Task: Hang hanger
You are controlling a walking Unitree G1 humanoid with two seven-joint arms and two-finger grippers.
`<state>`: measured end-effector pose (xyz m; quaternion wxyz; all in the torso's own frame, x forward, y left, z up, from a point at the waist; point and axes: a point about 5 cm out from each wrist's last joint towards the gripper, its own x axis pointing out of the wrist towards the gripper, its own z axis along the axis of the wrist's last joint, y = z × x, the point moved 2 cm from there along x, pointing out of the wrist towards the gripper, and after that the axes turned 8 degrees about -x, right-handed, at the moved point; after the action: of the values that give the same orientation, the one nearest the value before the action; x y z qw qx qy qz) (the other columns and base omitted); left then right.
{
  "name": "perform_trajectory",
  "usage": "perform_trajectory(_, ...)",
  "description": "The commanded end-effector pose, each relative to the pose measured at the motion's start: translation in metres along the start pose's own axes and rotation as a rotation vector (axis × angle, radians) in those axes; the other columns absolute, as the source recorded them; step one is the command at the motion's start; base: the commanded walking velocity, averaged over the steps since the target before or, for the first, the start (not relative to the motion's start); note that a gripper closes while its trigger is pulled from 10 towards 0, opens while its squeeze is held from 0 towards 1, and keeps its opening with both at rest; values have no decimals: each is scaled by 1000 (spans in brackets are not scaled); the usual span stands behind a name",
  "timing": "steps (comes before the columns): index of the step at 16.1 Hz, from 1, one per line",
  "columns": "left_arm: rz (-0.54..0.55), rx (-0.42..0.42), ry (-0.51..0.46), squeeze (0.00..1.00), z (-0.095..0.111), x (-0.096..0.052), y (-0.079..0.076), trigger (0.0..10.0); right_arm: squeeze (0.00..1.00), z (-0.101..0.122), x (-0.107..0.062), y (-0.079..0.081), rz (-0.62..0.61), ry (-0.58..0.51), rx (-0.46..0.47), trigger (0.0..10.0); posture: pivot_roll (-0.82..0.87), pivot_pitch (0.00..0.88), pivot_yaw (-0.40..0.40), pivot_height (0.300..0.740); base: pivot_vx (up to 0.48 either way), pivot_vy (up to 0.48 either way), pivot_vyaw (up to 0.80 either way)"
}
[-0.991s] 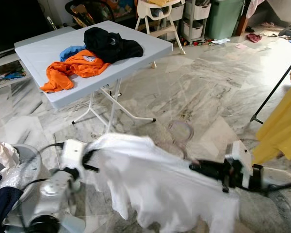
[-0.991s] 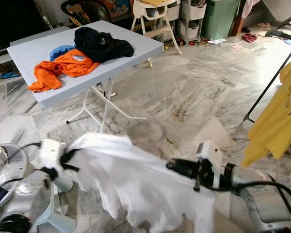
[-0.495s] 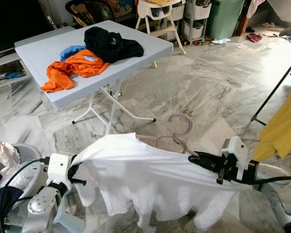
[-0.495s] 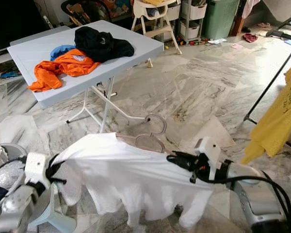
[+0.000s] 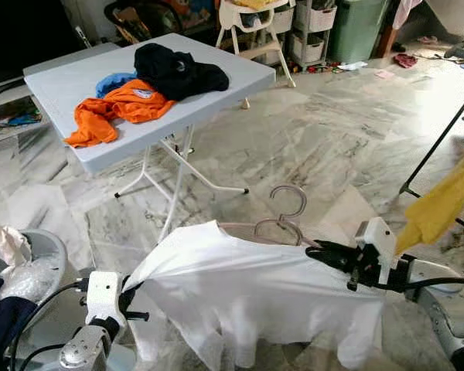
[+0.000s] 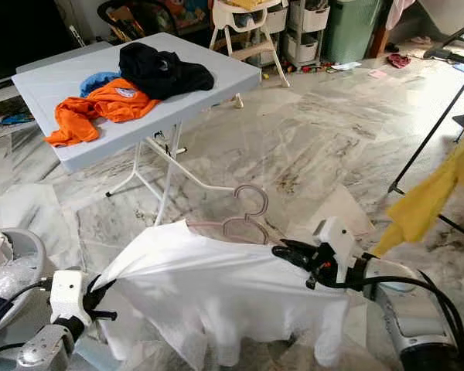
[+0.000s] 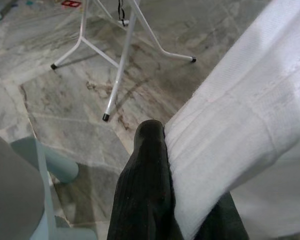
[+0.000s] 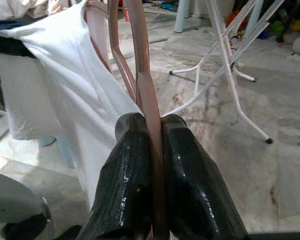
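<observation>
A white shirt hangs on a pinkish hanger, stretched level between my two grippers low over the floor. The hanger's hook stands up above the collar. My left gripper is shut on the shirt's left shoulder end; in the left wrist view its black fingers pinch the white cloth. My right gripper is shut on the hanger's right arm. The right wrist view shows that arm of the hanger clamped between my fingers, with the shirt hanging beside it.
A grey folding table with orange, blue and black clothes stands ahead left, legs splayed on the marble floor. A yellow garment hangs from a dark rack at the right. A laundry basket sits at my left.
The shirt was bunched and blurred a second ago; now it is spread flat between the grippers. My left gripper has dropped lower. The yellow garment has swung to the left.
</observation>
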<state>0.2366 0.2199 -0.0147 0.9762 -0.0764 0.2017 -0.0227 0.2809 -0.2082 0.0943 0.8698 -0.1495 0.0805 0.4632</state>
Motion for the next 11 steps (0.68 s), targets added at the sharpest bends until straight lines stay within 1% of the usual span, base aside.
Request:
perform_trajectory(1,86,52,13,0,-4,-9,18,0,0,16,-16,-27,-170,-65,-38,10000,-82,0,89,740,0,0,0)
perform_trajectory(2,69,48,-18,0,1,-5,13,0,0,19,-11,-24,-159,-75,-52,10000,-83,0,92,740,0,0,0)
perform_trajectory(3,60,49,-28,0,4,-3,11,0,0,20,-10,-23,-155,-78,-59,10000,-83,0,91,740,0,0,0)
perform_trajectory(4,36,95,-55,784,15,6,4,0,0,26,-2,-20,-131,-98,-80,10000,-84,0,91,740,0,0,0)
perform_trajectory(5,7,140,-73,1000,23,12,-4,0,0,31,4,-18,-113,-117,-98,10000,-85,0,91,740,0,0,0)
perform_trajectory(6,-17,182,-81,1000,30,20,-11,0,0,37,10,-17,-96,-127,-133,10000,-87,0,92,740,0,0,0)
perform_trajectory(7,-19,215,-81,1000,34,25,-14,10000,0,42,14,-16,-79,-132,-171,10000,-92,0,94,740,0,0,0)
perform_trajectory(9,7,251,-88,1000,41,30,-12,10000,0,54,20,-18,-60,-147,-237,10000,-101,0,96,740,0,0,0)
perform_trajectory(10,4,254,-93,1000,42,31,-12,10000,0,57,21,-18,-58,-151,-253,10000,-103,0,97,740,0,0,0)
perform_trajectory(11,-17,271,-108,1000,45,32,-15,10000,0,56,23,-18,-43,-132,-284,10000,-105,0,98,740,0,0,0)
